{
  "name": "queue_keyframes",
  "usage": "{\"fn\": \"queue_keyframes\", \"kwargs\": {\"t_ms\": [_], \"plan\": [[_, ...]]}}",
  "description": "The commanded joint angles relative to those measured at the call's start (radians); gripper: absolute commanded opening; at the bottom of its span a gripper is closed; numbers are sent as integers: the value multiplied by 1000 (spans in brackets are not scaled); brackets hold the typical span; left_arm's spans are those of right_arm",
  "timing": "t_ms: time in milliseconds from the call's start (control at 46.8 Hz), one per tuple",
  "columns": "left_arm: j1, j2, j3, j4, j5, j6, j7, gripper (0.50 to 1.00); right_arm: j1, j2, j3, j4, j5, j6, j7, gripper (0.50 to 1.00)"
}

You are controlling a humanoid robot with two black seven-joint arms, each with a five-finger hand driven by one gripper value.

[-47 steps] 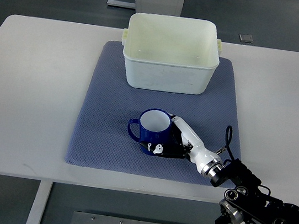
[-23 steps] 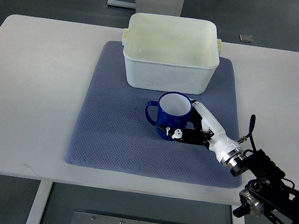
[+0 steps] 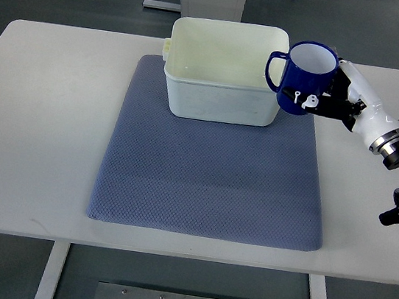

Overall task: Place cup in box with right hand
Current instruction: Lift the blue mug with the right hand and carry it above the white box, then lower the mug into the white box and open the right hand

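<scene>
while the right hand (image 3: 334, 101) fingers (image 3: 309, 102) clamp the cup (image 3: 304, 77), it may clip the box (image 3: 225, 71) rim left of them.

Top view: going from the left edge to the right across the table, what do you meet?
Bare white table → blue-grey mat → cream box → blue cup, held upright → right hand gripping it.
</scene>
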Motion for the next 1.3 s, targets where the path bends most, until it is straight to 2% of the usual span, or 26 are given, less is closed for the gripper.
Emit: {"fn": "queue_keyframes", "kwargs": {"t_ms": [0, 214, 384, 662, 1281], "plan": [[0, 0, 0, 0, 0, 0, -1, 1000, 43, -4, -2, -5, 20, 10, -19, 500], [0, 0, 0, 0, 0, 0, -1, 1000, 152, 22, -32, -48, 81, 11, -74, 500], [0, 0, 0, 0, 0, 0, 0, 1000, 238, 140, -115, -161, 93, 10, -87, 500], [0, 0, 0, 0, 0, 0, 0, 1000, 272, 311, -126, -332, 95, 10, -114, 500], [0, 0, 0, 0, 0, 0, 0, 1000, 336, 587, -127, -715, 83, 8, -123, 500]]}}
